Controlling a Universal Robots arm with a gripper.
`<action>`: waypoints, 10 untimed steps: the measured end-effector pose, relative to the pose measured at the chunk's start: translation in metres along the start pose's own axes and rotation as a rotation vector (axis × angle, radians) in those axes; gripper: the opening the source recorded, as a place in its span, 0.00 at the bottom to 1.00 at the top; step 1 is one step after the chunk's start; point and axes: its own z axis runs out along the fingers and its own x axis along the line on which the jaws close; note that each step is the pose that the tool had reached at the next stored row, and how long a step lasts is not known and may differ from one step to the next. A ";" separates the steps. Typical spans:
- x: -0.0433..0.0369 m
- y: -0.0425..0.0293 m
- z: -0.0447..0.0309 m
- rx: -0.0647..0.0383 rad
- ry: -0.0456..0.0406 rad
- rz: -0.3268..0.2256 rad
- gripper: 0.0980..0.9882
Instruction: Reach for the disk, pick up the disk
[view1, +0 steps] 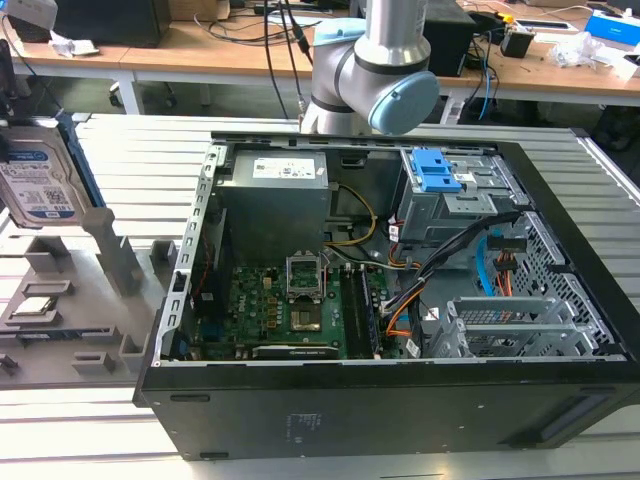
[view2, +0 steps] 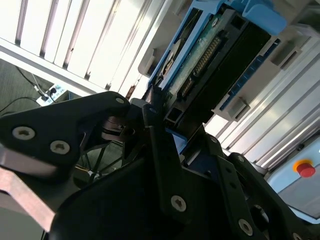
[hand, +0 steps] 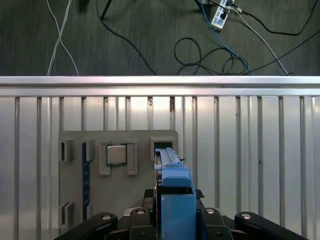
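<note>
My hand (hand: 176, 199) is pressed shut on the disk (hand: 173, 172), pinching it across its flat faces. In the second wrist view my fingers (view2: 156, 131) clamp one end of it. The disk stands on edge straight out from my hand, over the grey holder (hand: 137, 195). I cannot tell whether it touches its slot. A recess of the holder beside the disk has a chip (hand: 116, 154) in it. Well away from my hand, the open case (view1: 400, 405) holds a board (view1: 290, 310) and a drive cage (view1: 455, 210).
</note>
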 end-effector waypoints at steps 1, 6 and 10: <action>0.0000 0.0000 -0.0009 0.000 0.0000 0.000 0.30; 0.0000 0.0002 -0.0065 0.000 0.0000 0.000 0.30; 0.0000 0.0003 -0.0127 0.000 0.0000 0.000 0.30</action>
